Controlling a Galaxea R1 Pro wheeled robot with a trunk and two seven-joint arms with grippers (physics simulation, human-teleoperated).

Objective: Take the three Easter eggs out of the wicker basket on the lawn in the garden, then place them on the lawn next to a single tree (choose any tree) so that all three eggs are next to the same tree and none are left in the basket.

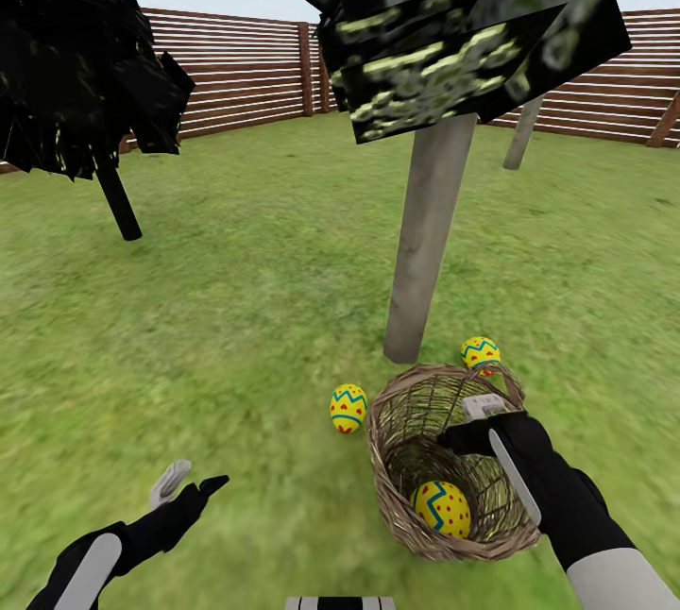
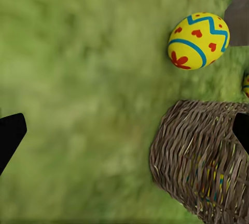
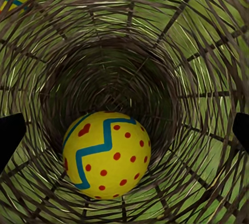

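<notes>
Green lawn [image 1: 236,308] fills most of the head view, closed off along the top of the frame by a brown slatted fence [image 1: 246,72], with a dark thin-trunked tree [image 1: 118,199] at the upper left and a pale thick-trunked tree [image 1: 430,232] rising just right of centre. At the foot of that pale trunk, in the lower right of the frame, stands the wicker basket [image 1: 397,497], tipped a little so its mouth faces the camera. Two eggs already lie on the grass close to the trunk: one [image 1: 348,408] just left of the basket rim, the other [image 1: 480,353] just behind it, half hidden by the wicker. The third egg [image 1: 441,508] sits at the bottom of the basket, so the job looks about one third done. The right pincer [image 1: 477,426] hangs over the basket mouth, pointed straight down the inside; in the right wrist view its two dark fingertips [image 3: 10,135] stand wide apart at either side with the egg [image 3: 106,155] below between them, spread and empty, seemingly lined up to reach in. The left pincer [image 1: 189,482] is held low over bare grass at the lower left, parted and holding nothing, probably kept out of the way.
</notes>
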